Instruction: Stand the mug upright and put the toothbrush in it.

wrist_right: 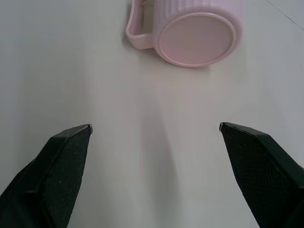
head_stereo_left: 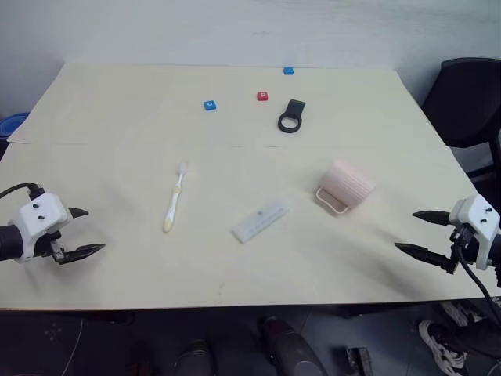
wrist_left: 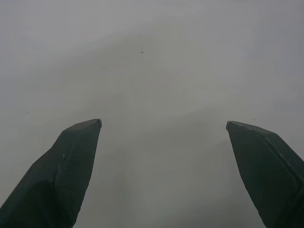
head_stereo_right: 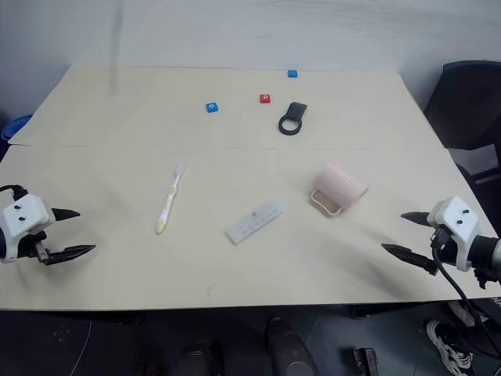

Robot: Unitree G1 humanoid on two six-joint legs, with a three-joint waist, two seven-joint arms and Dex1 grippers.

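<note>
Mug [head_stereo_left: 345, 186] lies tipped on its side at the right of centre in the left eye view, resting on the pale bench [head_stereo_left: 117, 102], its ribbed pink wall up and its loop handle toward the lower left, against the bench top. In the right wrist view its flat round base faces the camera, with the handle off to one side. Toothbrush [head_stereo_left: 174, 197] lies flat at the left of centre, well apart from the mug — white bristled head toward the top of the frame, pale yellow handle toward the bottom, tilted slightly. Between the two, a little lower in the frame, a flat translucent white case [head_stereo_left: 260, 221] lies on a slant. Higher up, near the top centre, a black ring-shaped holder [head_stereo_left: 290, 117] rests with two small blue blocks [head_stereo_left: 210, 105] and a red block [head_stereo_left: 262, 96] nearby. Left hand [head_stereo_left: 82, 232] hangs at the lower left edge of the frame, its two black fingers spread wide apart with nothing between them, pointing inward over bare bench. Right hand [head_stereo_left: 419, 233] sits at the lower right edge, fingers likewise spread wide and empty, pointing inward toward the mug but clear of it. A dark chair [head_stereo_left: 470, 102] stands past the upper right corner of the bench.
</note>
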